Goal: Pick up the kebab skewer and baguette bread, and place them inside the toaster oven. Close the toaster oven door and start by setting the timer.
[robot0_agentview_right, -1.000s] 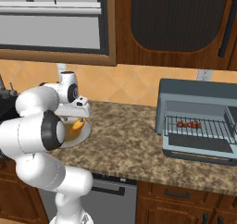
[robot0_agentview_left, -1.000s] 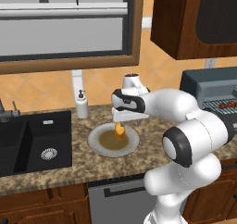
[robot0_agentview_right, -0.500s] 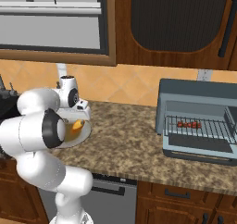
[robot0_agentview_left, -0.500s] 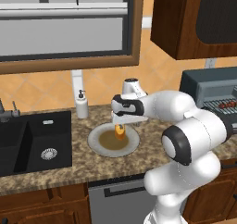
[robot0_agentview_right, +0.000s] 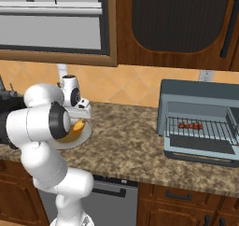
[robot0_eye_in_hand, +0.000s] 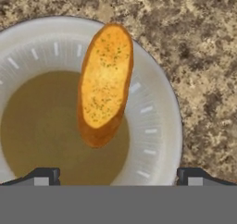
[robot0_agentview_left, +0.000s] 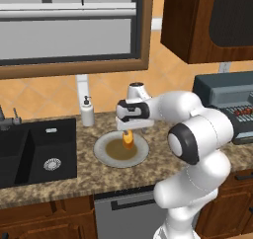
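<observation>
The orange-yellow, herb-flecked oblong baguette bread [robot0_eye_in_hand: 105,82] lies on the round grey plate with a brown centre [robot0_eye_in_hand: 157,121], reaching from the brown centre out over the pale rim; in the left base view it shows as a small orange piece [robot0_agentview_left: 128,139] on the same plate [robot0_agentview_left: 106,154]. Directly above it hangs the two-finger tool [robot0_agentview_left: 127,130] of the white arm, and in the hand view its two dark fingertips [robot0_eye_in_hand: 42,176] stand wide apart, one at each lower corner, with the bread higher in the view than them and touched by neither. The plate rests on the speckled brown granite worktop [robot0_agentview_left: 69,181], with a white soap dispenser bottle [robot0_agentview_left: 88,111] behind it by the orange tiled wall and a black sink basin [robot0_agentview_left: 29,151] to the arm's left. Well apart along the worktop, at the arm's right, stands the blue-grey boxy toaster oven [robot0_agentview_right: 200,92] with its front door [robot0_agentview_right: 200,150] folded down flat; the thin kebab skewer with dark red chunks [robot0_agentview_right: 191,125] lies on the wire rack inside.
</observation>
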Available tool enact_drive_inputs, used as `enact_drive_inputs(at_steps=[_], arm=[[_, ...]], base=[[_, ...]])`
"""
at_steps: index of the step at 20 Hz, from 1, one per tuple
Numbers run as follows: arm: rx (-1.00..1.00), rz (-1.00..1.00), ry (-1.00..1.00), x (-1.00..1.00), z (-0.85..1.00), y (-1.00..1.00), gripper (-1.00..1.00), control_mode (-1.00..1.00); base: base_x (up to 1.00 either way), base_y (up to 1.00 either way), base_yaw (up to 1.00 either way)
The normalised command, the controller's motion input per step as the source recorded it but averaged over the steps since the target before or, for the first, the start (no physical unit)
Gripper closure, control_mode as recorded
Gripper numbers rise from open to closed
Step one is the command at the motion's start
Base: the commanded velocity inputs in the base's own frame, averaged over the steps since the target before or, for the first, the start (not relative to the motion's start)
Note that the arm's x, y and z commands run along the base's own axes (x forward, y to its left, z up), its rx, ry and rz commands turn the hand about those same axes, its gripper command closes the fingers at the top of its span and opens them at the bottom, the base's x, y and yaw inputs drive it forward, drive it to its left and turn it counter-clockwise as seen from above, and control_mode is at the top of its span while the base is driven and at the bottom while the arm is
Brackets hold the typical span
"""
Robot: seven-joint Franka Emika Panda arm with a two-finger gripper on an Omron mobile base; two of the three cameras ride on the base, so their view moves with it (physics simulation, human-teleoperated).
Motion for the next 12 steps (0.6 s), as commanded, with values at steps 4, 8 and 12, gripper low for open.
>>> enact_drive_inputs(at_steps=[4,8,12], arm=[[0.00,0.00,0.00,0.36,-0.08,0.00,-1.00,-1.00],[0.00,0.00,0.00,0.34,-0.10,0.02,-1.00,-1.00],[0.00,0.00,0.00,0.30,-0.11,0.01,-1.00,-1.00]], base=[[0.00,0.00,0.00],[0.00,0.00,0.00],[0.00,0.00,0.00]])
